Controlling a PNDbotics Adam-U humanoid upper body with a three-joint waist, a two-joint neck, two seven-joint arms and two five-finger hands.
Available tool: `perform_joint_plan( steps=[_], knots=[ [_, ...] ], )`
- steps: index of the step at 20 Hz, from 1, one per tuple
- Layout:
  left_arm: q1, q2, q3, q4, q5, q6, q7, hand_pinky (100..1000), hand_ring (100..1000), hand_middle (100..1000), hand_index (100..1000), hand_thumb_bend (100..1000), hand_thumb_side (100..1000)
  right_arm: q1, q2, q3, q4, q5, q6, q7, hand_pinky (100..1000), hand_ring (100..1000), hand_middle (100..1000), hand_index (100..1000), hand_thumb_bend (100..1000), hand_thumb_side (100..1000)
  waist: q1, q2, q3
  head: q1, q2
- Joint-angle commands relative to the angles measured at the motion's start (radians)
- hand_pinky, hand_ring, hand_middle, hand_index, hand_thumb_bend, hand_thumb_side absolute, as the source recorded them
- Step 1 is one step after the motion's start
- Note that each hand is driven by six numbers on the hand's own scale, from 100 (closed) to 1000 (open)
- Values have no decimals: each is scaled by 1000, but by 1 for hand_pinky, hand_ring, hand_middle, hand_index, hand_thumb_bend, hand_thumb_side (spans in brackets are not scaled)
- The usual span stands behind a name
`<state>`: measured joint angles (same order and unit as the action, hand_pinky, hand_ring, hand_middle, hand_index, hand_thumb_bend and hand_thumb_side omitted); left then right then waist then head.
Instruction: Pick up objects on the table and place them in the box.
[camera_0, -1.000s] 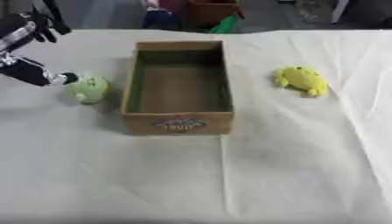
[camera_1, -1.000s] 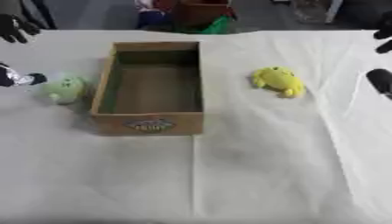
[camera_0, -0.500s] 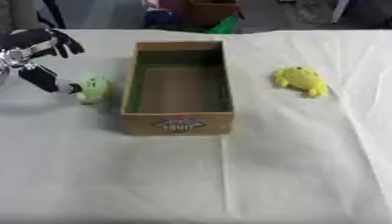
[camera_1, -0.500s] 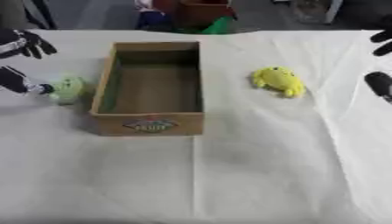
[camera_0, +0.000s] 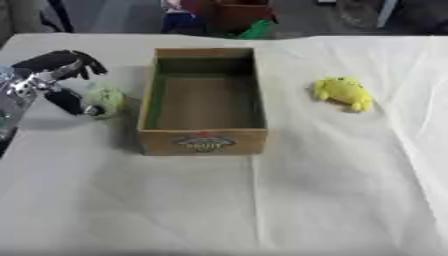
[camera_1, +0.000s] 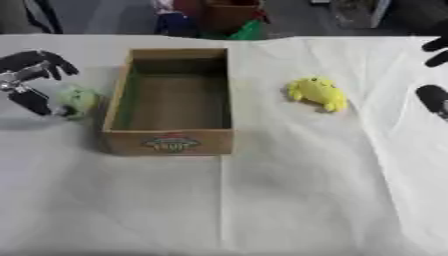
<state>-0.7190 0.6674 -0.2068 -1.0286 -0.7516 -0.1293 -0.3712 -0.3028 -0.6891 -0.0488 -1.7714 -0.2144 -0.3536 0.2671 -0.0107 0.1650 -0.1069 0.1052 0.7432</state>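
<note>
Step in hand looks like the grab on the pale green toy (camera_0: 104, 100), left of the box (camera_0: 203, 142) and just beside its left wall, on the white tablecloth (camera_0: 262, 200). Left hand (camera_0: 48, 82) sits at the toy: thumb tip touching its left side, fingers spread and arched over it w/o closing, so no pinch yet; toy looks to rest on the cloth. Right hand (camera_1: 435, 95) shows only as dark fingertips at the right edge of the right eye view, well apart from everything; can't tell if curled or straight.

Box looks empty inside, nothing placed so far. Yellow toy (camera_0: 344, 93) lies right of the box, apart from it, untouched.

To do the grab well, imo:
- bring fingers down on the far/right side of the green toy, opposite the thumb, then close; toy looks soft so expect it to squash, wrap round the body, not the edge
- little room btwn toy and box wall, fingers could catch the wall and shove the box; come in from above, not sideways
- lift clear above the rim before moving right, then release over the middle of the box
- yellow toy suits the right hand after
</note>
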Motion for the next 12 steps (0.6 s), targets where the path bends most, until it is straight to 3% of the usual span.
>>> perform_joint_plan(
  steps=[1,2,3,4,5,6,7,12],
  knots=[
    [-30,-10,8,51,-41,-14,1,711,660,673,802,434,168,-11,-17,-7,-3,-6,-2,6,635,730,774,809,418,190,-2,-17,-4,5,-8],
    [-33,-16,8,63,-55,-15,2,675,594,594,758,350,161,-11,-16,-7,-2,-6,-2,6,636,730,774,809,418,190,-3,-16,-4,5,-7],
    [-35,-20,10,69,-70,-15,12,664,573,571,745,323,159,-10,-16,-8,-2,-6,-3,8,636,730,774,809,418,190,-3,-16,-5,5,-7],
    [-35,-21,14,65,-82,-12,41,566,423,394,627,125,156,-10,-15,-8,-1,-6,-4,8,637,730,775,809,418,190,-4,-15,-5,4,-7],
    [-32,-21,18,57,-89,-6,78,529,362,323,575,100,163,-9,-15,-9,-1,-6,-4,8,636,730,775,809,418,190,-4,-15,-4,3,-7],
    [-28,-19,23,43,-90,2,120,501,320,273,535,100,265,-8,-16,-10,0,-6,-4,8,636,730,775,809,413,193,-4,-15,-4,3,-7],
    [-22,-16,26,28,-84,11,157,496,314,265,530,100,164,-8,-16,-11,1,-6,-5,7,637,730,775,809,418,190,-4,-14,-4,2,-8],
    [-11,17,46,-111,30,41,213,494,314,264,535,100,168,-9,-18,-11,1,-8,-6,9,637,731,775,810,419,190,-1,-16,0,0,-9]
  ],
)
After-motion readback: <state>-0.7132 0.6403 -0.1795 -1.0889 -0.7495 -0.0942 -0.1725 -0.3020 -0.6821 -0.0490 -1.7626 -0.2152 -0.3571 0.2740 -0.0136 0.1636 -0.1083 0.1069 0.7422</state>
